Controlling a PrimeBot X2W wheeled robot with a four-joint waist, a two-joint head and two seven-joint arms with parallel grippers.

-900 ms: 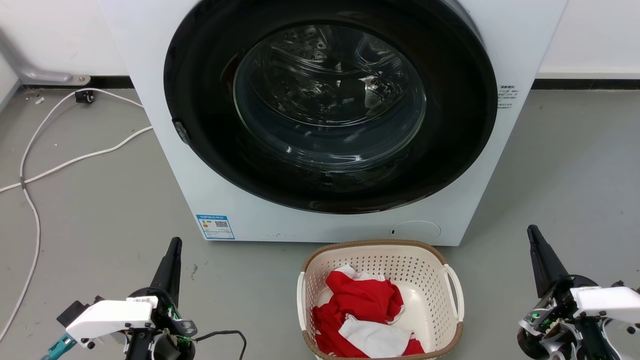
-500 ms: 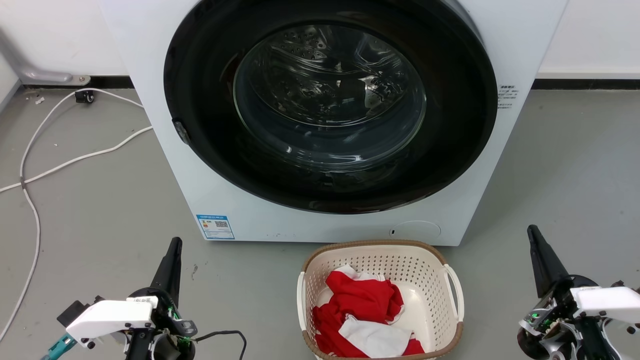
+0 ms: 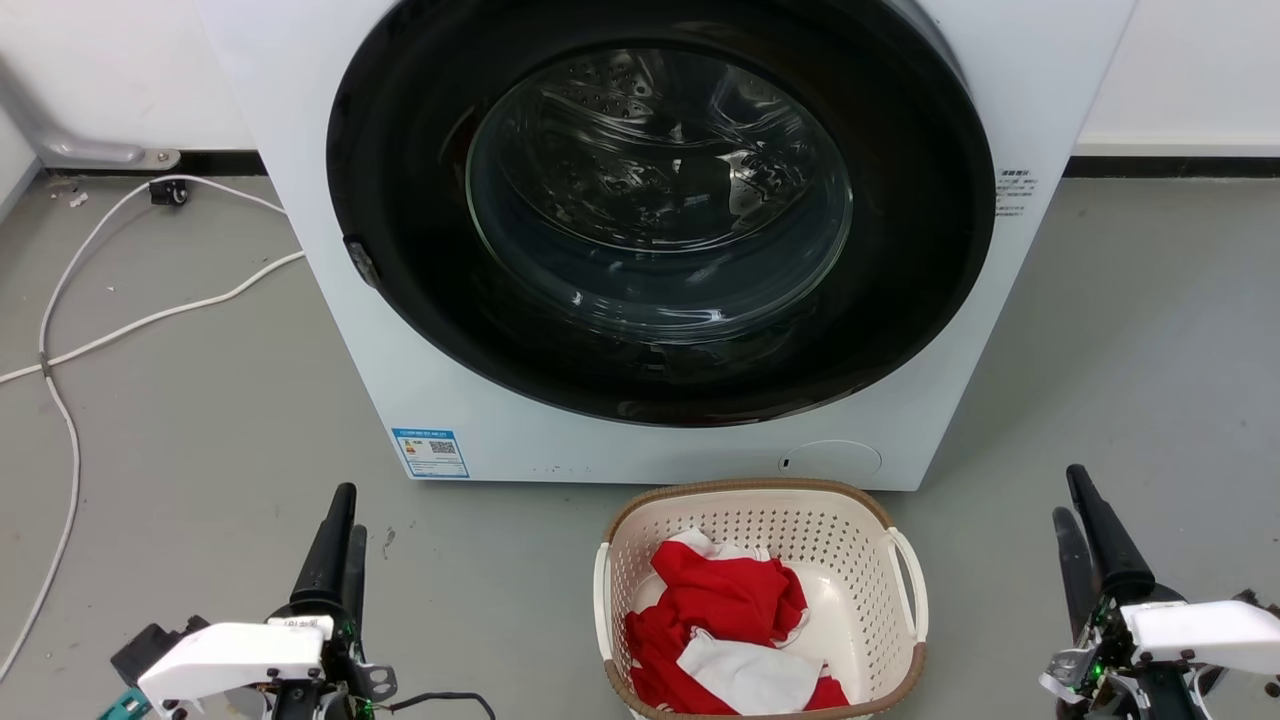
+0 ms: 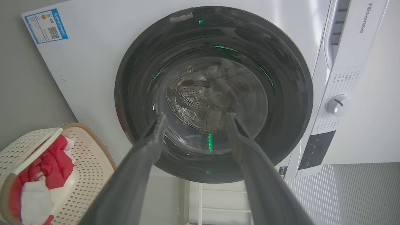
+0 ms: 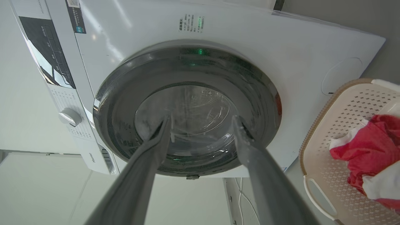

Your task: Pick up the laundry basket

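the task is barely begun. the laundry basket stands on the grey floor, just in front of the washing machine and below the right part of its round door. red and white cloth is heaped inside it, and nothing touches it.

the left gripper hangs over the floor well off the basket's left side, and the right gripper well off its right side. both point toward the machine rather than at the basket. each wrist view shows that arm's two fingers spread with a clear gap and nothing between them, so both grippers stand parted and empty.

nearly everything seems left to do: bring each gripper in to its own side, close on the white left handle and right handle, then raise the basket level so the cloth does not spill.

against the earlier head pictures, the basket, the cloth and the white cable toward the floor's left edge lie as they did. the grippers differ. each showed then as a single dark spike, and each now shows two fingers apart, so they seem to have opened. the left one also reaches less far up the view
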